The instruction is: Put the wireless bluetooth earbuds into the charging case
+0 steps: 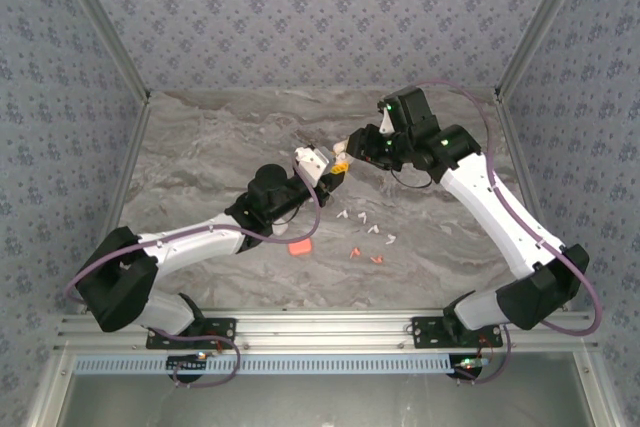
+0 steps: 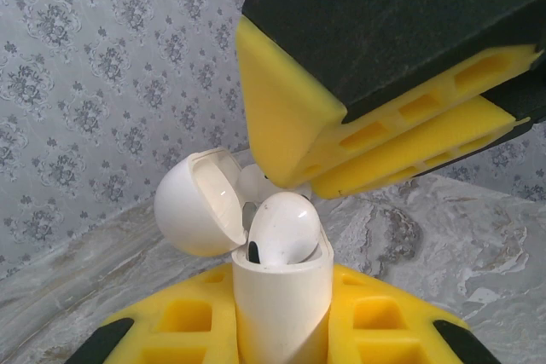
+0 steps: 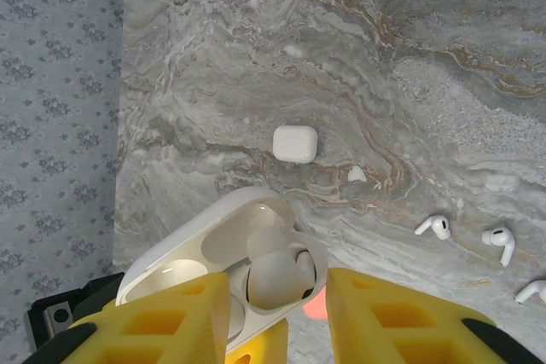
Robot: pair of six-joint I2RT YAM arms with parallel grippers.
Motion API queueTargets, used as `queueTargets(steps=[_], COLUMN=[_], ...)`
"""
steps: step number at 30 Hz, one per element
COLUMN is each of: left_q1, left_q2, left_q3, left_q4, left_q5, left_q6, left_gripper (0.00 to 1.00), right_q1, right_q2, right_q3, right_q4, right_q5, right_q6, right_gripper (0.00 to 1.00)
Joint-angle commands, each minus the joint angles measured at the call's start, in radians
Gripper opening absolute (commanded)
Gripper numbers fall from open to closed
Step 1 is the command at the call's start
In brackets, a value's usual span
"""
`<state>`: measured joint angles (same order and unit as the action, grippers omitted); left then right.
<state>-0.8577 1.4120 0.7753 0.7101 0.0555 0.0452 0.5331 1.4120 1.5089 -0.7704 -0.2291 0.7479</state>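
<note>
A white charging case (image 2: 281,296) stands upright with my left gripper (image 2: 281,317) shut on its body. Its lid (image 2: 198,202) hangs open to the left. One white earbud (image 2: 284,228) sits in the case mouth, its rounded head sticking out above the rim. My right gripper (image 3: 277,313) hovers just over that earbud (image 3: 277,279), jaws slightly apart with nothing between them. From above, both grippers meet at the case (image 1: 308,159) in mid-table. Several loose white earbuds (image 1: 362,217) and two red ones (image 1: 365,255) lie to the near right.
A second white case (image 3: 294,143), closed, lies on the marble near the left arm, with a tiny white piece (image 3: 357,175) beside it. A red case (image 1: 298,246) rests near the left forearm. Patterned walls enclose the table (image 1: 200,137).
</note>
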Motion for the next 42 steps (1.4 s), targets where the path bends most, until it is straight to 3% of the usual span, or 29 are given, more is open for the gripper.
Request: queueTargets(steps=[1, 20, 42], left_q1=[-0.004, -0.005, 0.060], left_q2=[-0.006, -0.041, -0.084], left_q3=[0.033, 0.004, -0.048], left_q4=[0.046, 0.061, 0.109], left_q5=[0.013, 0.024, 0.178], left_q6=[0.015, 0.015, -0.049], left_gripper=[0.00, 0.00, 0.00], right_q1=[0.008, 0.006, -0.030], right_q2=[0.008, 0.011, -0.005], right_q3=[0.030, 0.040, 0.056], right_q4=[-0.009, -0.048, -0.055], right_q5=[-0.006, -0.004, -0.149], right_q6=[-0.012, -0.080, -0.224], right_gripper=[0.36, 0.27, 0.27])
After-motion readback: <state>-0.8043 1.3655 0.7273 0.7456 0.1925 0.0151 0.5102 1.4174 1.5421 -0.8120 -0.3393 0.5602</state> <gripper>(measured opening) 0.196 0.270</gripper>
